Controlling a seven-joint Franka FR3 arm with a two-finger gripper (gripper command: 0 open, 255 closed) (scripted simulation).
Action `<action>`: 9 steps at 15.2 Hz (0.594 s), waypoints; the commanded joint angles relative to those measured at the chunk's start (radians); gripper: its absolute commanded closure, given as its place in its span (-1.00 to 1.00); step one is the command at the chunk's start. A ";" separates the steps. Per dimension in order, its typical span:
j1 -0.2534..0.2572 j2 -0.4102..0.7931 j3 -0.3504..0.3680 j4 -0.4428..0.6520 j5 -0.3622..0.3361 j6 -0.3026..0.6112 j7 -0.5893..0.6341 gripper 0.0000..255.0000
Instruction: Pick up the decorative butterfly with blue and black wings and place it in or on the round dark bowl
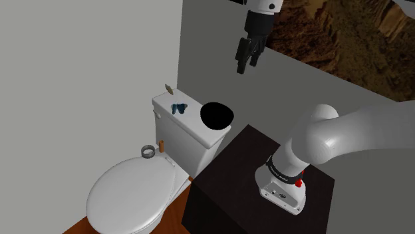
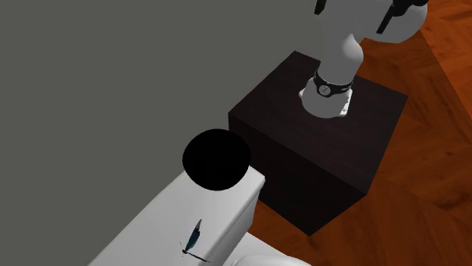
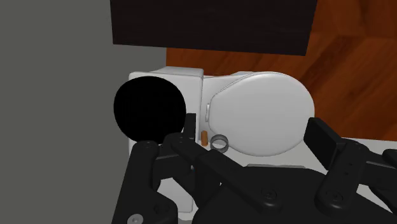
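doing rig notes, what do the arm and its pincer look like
The arm is glossy white with thick rounded links. A dark band with small white markings rings its base joint, beside a small red part. The pincer is all black, with two fingers and visible screw heads.

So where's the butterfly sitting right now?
In the shoulder view the butterfly rests on the white toilet tank lid, to the left of the black bowl on the same lid and not touching it.

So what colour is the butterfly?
The butterfly is blue, clearest in the shoulder view.
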 commanded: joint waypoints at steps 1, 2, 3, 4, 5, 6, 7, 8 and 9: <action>0.000 0.000 0.000 0.000 0.000 0.000 0.000 -1.00; 0.000 -0.002 -0.025 -0.027 -0.008 0.035 -0.037 -1.00; 0.001 -0.001 -0.050 -0.051 -0.015 0.071 -0.073 -1.00; 0.001 0.003 -0.075 -0.074 -0.022 0.107 -0.110 -1.00; 0.002 0.009 -0.100 -0.095 -0.028 0.144 -0.147 -1.00; 0.002 0.018 -0.126 -0.114 -0.033 0.181 -0.184 -1.00; 0.003 0.030 -0.151 -0.131 -0.038 0.218 -0.221 -1.00; 0.003 0.044 -0.177 -0.146 -0.041 0.256 -0.259 -1.00; 0.005 0.062 -0.203 -0.159 -0.044 0.294 -0.297 -1.00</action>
